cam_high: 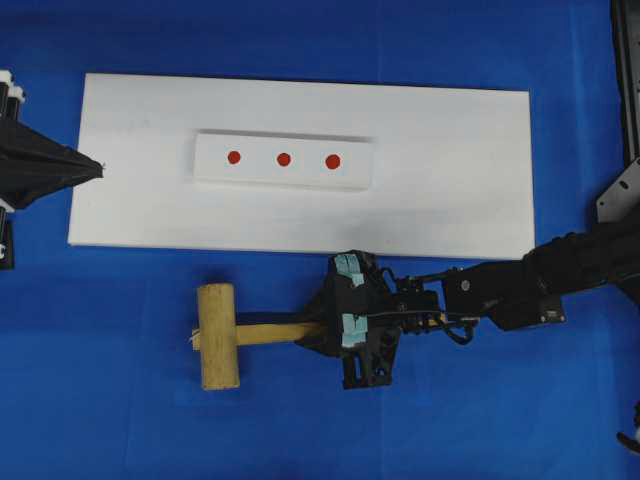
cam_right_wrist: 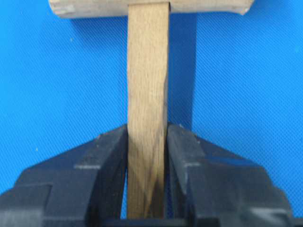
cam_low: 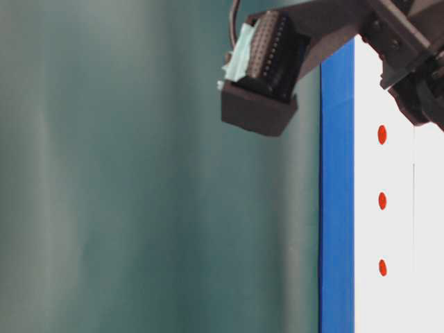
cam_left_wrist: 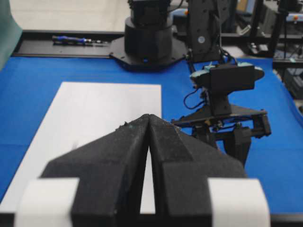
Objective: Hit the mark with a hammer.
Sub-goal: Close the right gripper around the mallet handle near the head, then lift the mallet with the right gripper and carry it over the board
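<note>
my right gripper (cam_right_wrist: pixel 147 156) clamps the hammer (cam_high: pixel 225 335) handle on the desk (cam_high: pixel 100 400); left gripper (cam_left_wrist: pixel 149 137) shut, empty. lift and strike on a red mark (cam_high: pixel 283 159) remain.

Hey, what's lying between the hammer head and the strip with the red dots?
In the overhead view, only blue cloth and the bare near part of the white board lie between the hammer head and the dotted strip.

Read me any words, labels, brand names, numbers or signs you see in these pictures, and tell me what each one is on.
No readable text, numbers or brand names in any view.
Only marks: three plain red dots on the small white block, no writing.
The hammer is bare wood, no label.
White tape patches on the left gripper are blank.
Teal tape on the right gripper shows no writing.
</note>
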